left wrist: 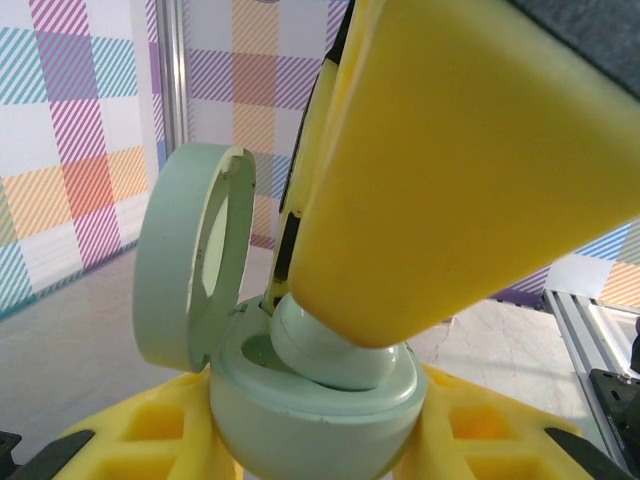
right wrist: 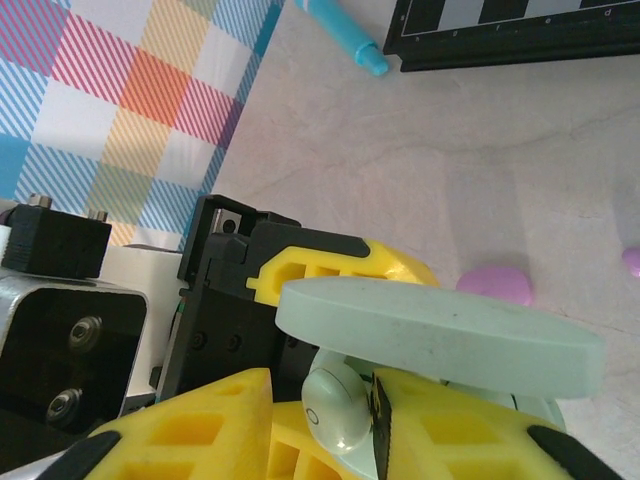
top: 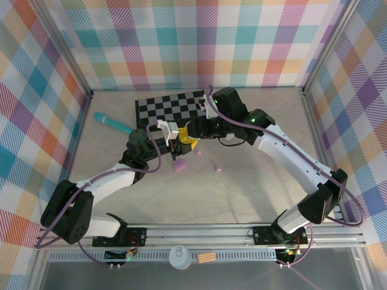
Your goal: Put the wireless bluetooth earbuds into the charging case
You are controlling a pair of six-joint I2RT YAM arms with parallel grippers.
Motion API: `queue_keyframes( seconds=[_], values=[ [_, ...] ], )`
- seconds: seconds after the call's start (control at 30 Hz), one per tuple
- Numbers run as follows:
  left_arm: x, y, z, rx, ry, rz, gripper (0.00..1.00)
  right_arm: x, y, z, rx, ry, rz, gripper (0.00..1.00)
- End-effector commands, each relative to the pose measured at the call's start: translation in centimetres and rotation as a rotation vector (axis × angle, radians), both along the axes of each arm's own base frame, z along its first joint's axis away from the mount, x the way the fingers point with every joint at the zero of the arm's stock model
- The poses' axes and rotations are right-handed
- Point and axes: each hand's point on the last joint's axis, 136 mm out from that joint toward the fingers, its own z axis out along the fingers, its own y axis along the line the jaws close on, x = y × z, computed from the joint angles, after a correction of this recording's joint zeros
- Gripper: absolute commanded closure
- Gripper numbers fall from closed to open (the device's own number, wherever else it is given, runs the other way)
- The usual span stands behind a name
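Note:
My left gripper is shut on a pale green charging case held above the table, its round lid swung open. A pale green earbud sits tilted in the case's socket, under a yellow finger of my right gripper. In the right wrist view the earbud lies below the lid between my right gripper's parted fingers, touching the black pad on one side with a gap on the other. From above, both grippers meet mid-table.
A pink case and two small pink earbuds lie on the table in front of the grippers. A checkerboard lies behind them and a teal marker to the left. Plaid walls enclose the table.

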Motion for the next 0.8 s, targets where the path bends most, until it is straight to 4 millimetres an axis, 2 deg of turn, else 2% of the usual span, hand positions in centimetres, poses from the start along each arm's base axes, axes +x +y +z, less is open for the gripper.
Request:
queue_keyframes(
  seconds=[0.0, 0.3, 0.47, 0.6, 0.67, 0.77],
  values=[
    [-0.7, 0.2, 2.0, -0.038, -0.089, -0.006, 0.65, -0.1, -0.4, 1.5, 0.007, -0.043, -0.011, 0.66],
    [-0.6, 0.3, 2.2, -0.063, -0.095, -0.004, 0.65, -1.2, -1.4, 4.1, 0.035, -0.145, 0.020, 0.58],
    [-0.9, 0.4, 2.3, -0.063, -0.098, -0.010, 0.65, -2.5, -2.5, 6.8, 0.081, -0.265, 0.059, 0.51],
    [-1.1, 0.5, 2.4, -0.063, -0.103, -0.009, 0.65, -0.8, -4.5, 8.0, 0.043, -0.328, -0.052, 0.45],
    [-1.1, 0.5, 2.4, -0.064, -0.103, -0.012, 0.65, 0.7, -5.2, 7.6, 0.003, -0.312, -0.103, 0.40],
    [-1.2, 0.5, 2.4, -0.066, -0.101, -0.011, 0.65, 2.4, -5.1, 6.4, -0.060, -0.276, -0.120, 0.34]
  ],
)
